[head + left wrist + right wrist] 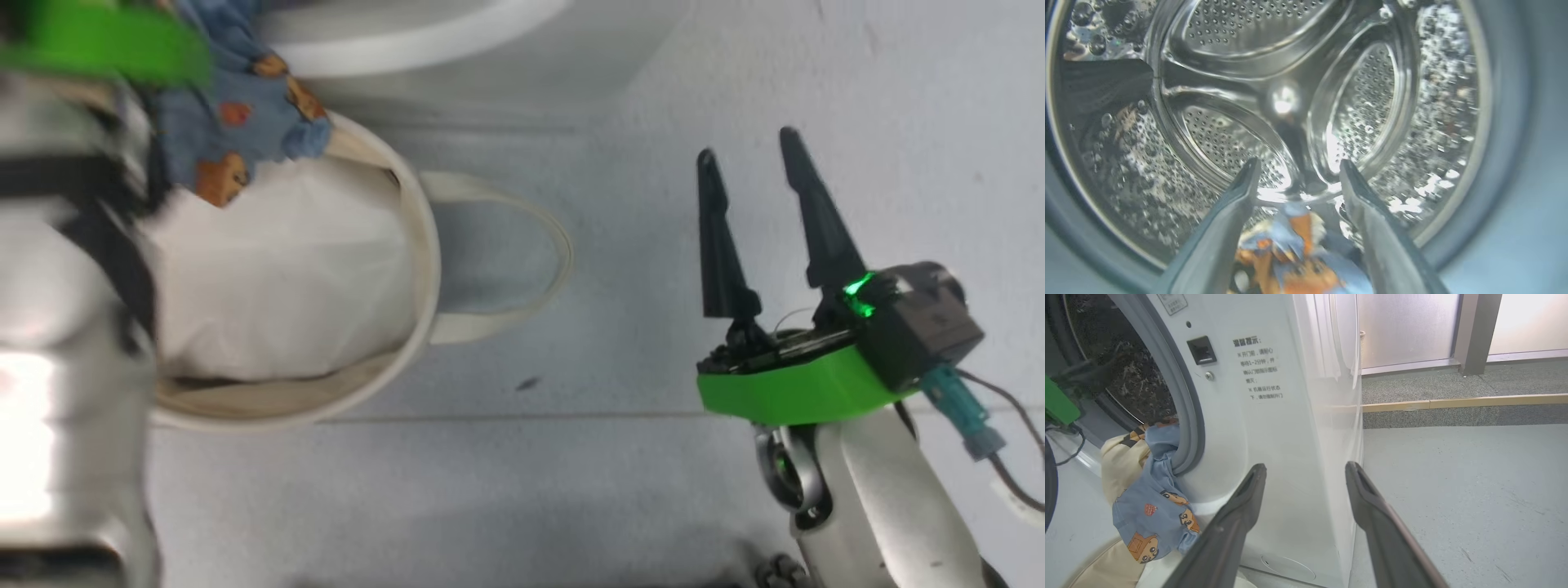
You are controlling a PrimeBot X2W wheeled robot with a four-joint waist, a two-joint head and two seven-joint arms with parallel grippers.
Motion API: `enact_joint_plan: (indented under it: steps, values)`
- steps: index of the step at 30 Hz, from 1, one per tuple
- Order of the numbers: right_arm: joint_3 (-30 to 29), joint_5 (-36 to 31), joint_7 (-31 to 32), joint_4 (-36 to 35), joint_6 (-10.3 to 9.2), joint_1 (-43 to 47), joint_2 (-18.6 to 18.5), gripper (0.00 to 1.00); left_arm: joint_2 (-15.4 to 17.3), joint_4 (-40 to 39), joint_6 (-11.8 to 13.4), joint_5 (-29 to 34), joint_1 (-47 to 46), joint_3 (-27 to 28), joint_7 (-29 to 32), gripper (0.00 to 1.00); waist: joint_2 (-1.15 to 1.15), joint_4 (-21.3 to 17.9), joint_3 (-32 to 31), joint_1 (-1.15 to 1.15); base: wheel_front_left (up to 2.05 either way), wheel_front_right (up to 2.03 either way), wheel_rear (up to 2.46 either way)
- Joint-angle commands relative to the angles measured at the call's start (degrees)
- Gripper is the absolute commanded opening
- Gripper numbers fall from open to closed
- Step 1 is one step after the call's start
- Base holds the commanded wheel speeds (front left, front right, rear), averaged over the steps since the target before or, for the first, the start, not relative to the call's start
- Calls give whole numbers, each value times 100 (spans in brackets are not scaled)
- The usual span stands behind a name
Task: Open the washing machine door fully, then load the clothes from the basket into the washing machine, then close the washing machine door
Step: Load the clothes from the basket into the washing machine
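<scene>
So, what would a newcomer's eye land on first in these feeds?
The blue cartoon-print garment, draped over the grey rubber ring of the washing machine and hanging down its front toward the basket. Next, the shiny steel drum ahead of the open left end effector, while the open right end effector hangs over the floor beside the basket.

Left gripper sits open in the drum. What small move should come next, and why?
Probably draw the left gripper back and regrip the clothes where they hang outside. It stands open in the drum, yet the blue fabric drapes over the grey door seal and down the washing machine front above the basket, so it isn't fully loaded.
</scene>
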Motion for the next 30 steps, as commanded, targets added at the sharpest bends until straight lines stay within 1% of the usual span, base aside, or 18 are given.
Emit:
enact_joint_plan:
  steps: [1,6,9,12,13,15,20,26,30]
  values:
    - [224,-10,-28,-106,1,221,43,100,139,-366,31,49,466,63,-18,100,0,191,-555,1,0,0,0]
    - [392,141,-28,48,1,441,43,100,-141,-696,70,-15,1794,-17,-18,100,0,300,-1288,1,0,0,0]
    - [459,231,-28,143,1,619,43,100,-226,-860,116,-34,2545,20,-18,100,0,335,-1684,1,0,0,0]
    - [514,306,-28,227,1,797,43,100,-305,-894,98,-125,3193,116,-18,100,0,360,-2035,1,0,0,0]
    - [522,323,-28,253,1,854,43,100,-324,-856,45,-154,3365,126,-18,100,0,374,-2141,1,0,0,0]
    - [540,338,-28,308,1,956,43,100,-318,-788,-36,-132,3615,122,-18,100,0,405,-2340,1,0,0,0]
    - [563,357,-28,380,1,1090,43,100,-323,-828,7,-25,3976,131,-18,100,0,428,-2669,1,0,0,0]
    - [416,412,-28,410,1,1275,43,100,-501,-1054,-12,-75,4484,122,-18,100,0,476,-3000,1,0,0,0]
    - [414,439,-28,466,1,1381,43,100,-650,-1441,-9,-123,4869,81,-18,100,0,438,-3167,1,0,0,0]
